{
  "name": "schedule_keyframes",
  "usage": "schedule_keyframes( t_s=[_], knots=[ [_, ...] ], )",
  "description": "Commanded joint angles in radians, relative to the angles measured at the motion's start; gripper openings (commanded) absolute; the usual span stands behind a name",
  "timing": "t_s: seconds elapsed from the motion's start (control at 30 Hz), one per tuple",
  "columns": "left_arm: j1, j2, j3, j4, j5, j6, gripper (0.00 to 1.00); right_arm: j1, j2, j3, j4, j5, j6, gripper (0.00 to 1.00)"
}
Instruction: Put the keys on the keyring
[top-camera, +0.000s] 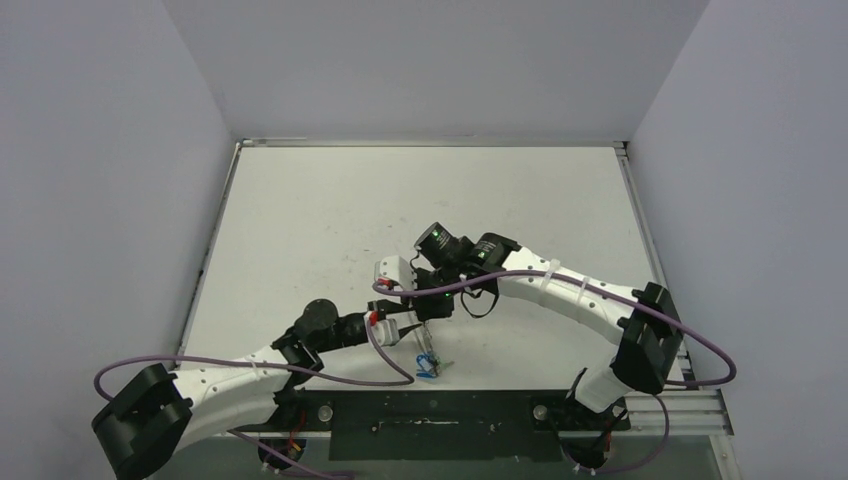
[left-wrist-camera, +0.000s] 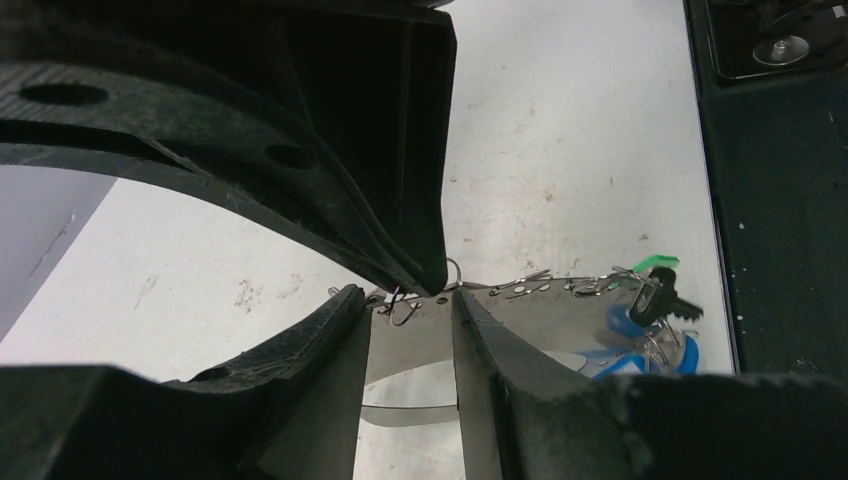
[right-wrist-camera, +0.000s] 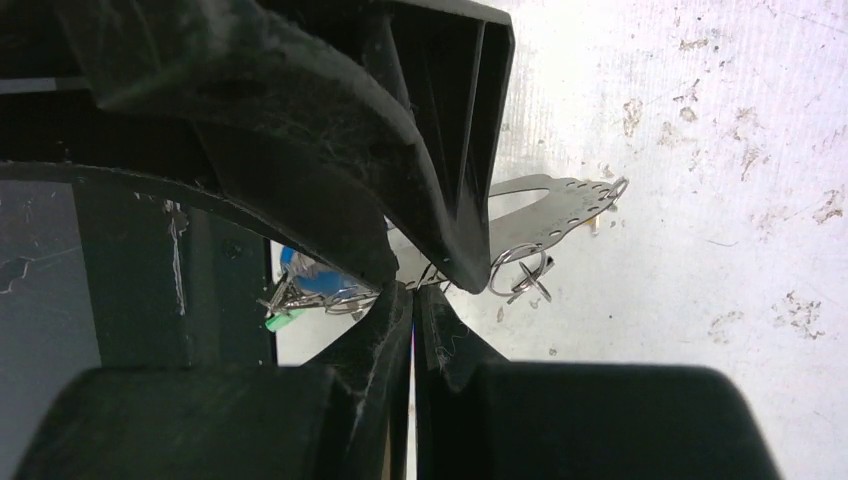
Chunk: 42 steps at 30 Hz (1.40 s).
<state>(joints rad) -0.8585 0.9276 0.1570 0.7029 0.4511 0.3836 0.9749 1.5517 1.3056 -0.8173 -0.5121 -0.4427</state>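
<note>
The keyring (left-wrist-camera: 410, 340) is a flat silvery band with a row of small holes, held up off the table; it also shows in the right wrist view (right-wrist-camera: 550, 205). Keys (left-wrist-camera: 650, 300) with green, black and blue heads hang bunched at its near end, above the table's front edge (top-camera: 428, 362). My right gripper (right-wrist-camera: 412, 288) is shut, its tips pinching the band's upper edge. My left gripper (left-wrist-camera: 405, 298) stands part open right beside it. The band crosses the gap behind its fingers; I cannot tell whether they touch it. Both grippers meet at the front centre (top-camera: 425, 310).
Small split rings (right-wrist-camera: 525, 272) hang on the band, above the white table (top-camera: 420, 200). The dark base plate (top-camera: 430, 410) runs along the near edge, just past the hanging keys. Purple cables (top-camera: 330, 370) loop from both arms.
</note>
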Motion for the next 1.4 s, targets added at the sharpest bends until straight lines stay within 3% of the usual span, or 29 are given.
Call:
schedule_keyframes(
  t_s=[0.0, 0.3, 0.57, 1.07, 1.37],
  knots=[
    [-0.006, 0.033, 0.051, 0.108, 0.035, 0.009, 0.33, -0.001, 0.015, 0.038, -0.015, -0.034, -0.023, 0.00],
    [-0.006, 0.023, 0.059, 0.065, 0.041, 0.035, 0.18, -0.018, 0.025, 0.047, -0.021, -0.020, -0.004, 0.00],
    [-0.005, -0.061, 0.057, -0.060, -0.021, 0.068, 0.43, -0.031, 0.051, 0.074, -0.069, 0.007, 0.015, 0.00],
    [-0.005, 0.042, 0.073, -0.020, -0.019, 0.060, 0.45, -0.033, 0.133, 0.204, -0.232, 0.118, 0.151, 0.00],
    [-0.007, 0.053, 0.040, 0.032, -0.042, -0.085, 0.46, -0.039, 0.214, 0.295, -0.371, 0.144, 0.219, 0.00]
  ],
)
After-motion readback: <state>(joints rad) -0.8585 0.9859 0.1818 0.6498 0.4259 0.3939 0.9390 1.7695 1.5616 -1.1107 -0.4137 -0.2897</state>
